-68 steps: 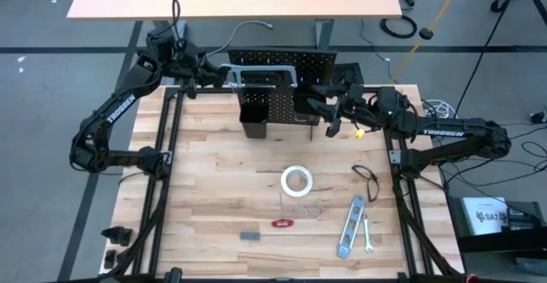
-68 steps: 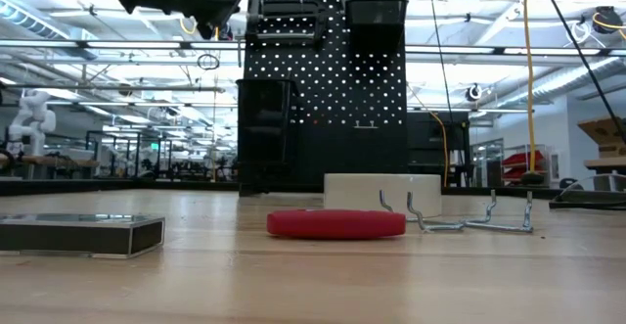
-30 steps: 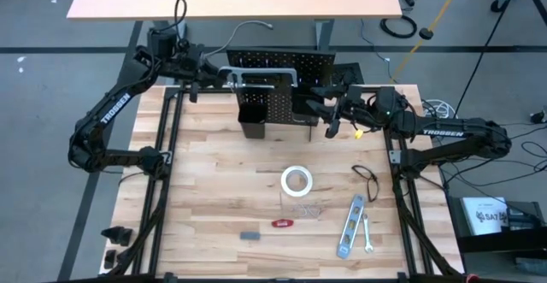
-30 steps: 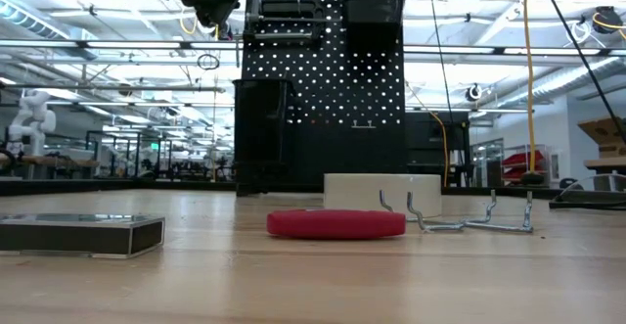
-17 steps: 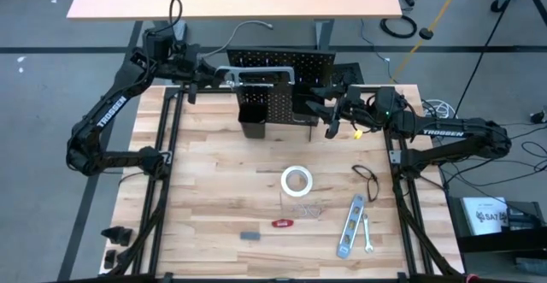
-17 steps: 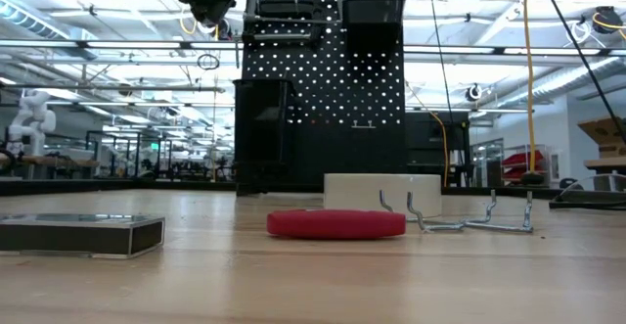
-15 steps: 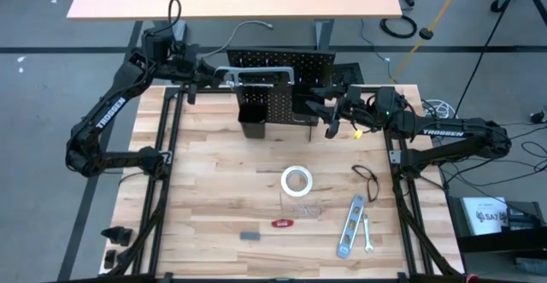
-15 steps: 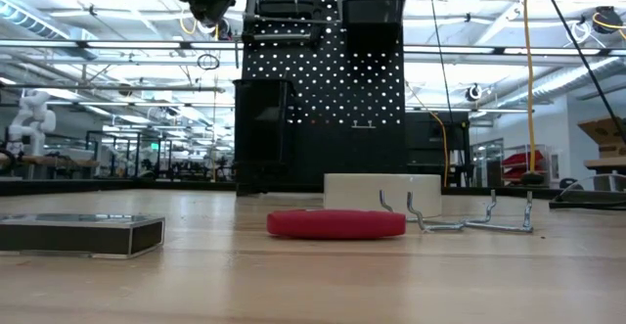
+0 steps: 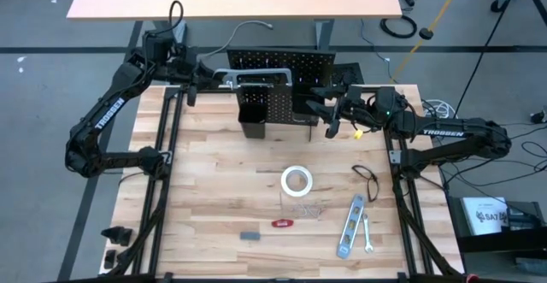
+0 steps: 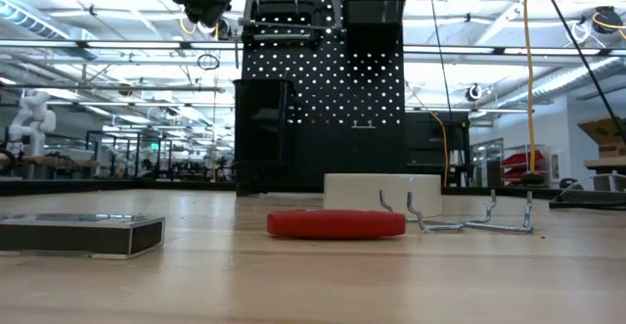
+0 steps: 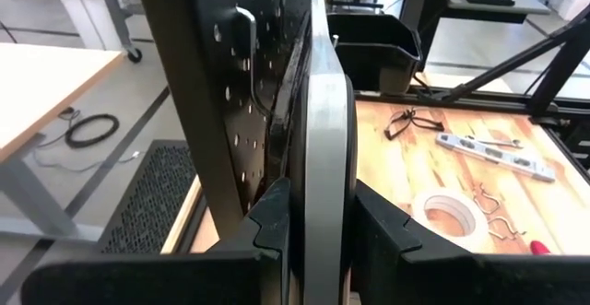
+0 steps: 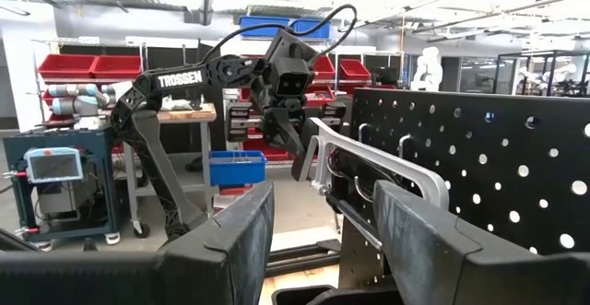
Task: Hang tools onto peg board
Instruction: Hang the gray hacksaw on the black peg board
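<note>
On tan tabletop (image 9: 214, 189): white tape roll (image 9: 297, 181)

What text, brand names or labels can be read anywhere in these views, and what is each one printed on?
"TROSSEN": white lettering on the left arm, also readable in the right wrist view.
"TROSSEN": white lettering on the right arm.
White box on the floor right of the table: dark print, too small to read.
Silver level: any markings are too small to read.
Nothing else is legible.

Wooden table (image 9: 214, 189) with tape roll (image 9: 297, 181), level (image 9: 350, 226)
</note>
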`<action>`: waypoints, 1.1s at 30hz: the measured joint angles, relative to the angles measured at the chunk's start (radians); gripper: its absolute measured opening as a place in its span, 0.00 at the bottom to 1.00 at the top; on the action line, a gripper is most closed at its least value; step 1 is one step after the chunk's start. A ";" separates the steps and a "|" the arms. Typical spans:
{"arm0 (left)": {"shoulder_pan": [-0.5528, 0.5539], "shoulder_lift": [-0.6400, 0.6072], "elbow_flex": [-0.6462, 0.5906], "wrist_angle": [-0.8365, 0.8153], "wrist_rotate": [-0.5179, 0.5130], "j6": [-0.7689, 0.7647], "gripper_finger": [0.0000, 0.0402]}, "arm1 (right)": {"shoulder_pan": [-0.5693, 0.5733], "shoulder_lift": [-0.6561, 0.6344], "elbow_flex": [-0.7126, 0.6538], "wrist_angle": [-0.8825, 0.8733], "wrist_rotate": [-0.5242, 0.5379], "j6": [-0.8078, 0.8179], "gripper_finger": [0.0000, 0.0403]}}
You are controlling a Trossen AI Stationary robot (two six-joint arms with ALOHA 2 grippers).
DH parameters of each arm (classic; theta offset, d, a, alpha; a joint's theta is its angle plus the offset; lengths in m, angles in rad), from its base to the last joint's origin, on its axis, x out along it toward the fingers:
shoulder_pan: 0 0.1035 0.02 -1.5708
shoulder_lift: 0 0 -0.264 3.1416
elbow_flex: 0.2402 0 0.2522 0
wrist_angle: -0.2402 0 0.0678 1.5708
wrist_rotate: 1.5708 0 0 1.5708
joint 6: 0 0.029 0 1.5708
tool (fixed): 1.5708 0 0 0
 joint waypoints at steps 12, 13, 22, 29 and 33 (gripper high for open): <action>-0.010 0.000 0.000 -0.003 -0.021 0.006 0.17 | 0.000 0.000 0.000 0.005 0.000 0.000 0.45; -0.010 0.000 0.000 -0.005 -0.022 0.010 0.17 | 0.000 0.000 0.000 0.005 0.000 0.000 0.45; 0.012 0.004 0.000 -0.033 0.064 0.061 0.17 | 0.000 0.000 0.000 0.003 -0.006 0.000 0.45; 0.040 0.017 -0.001 -0.059 0.119 0.060 0.17 | 0.001 0.000 0.000 0.002 -0.008 0.001 0.45; 0.040 0.022 -0.001 -0.052 0.132 0.061 0.17 | 0.001 0.000 0.000 0.002 -0.008 0.004 0.45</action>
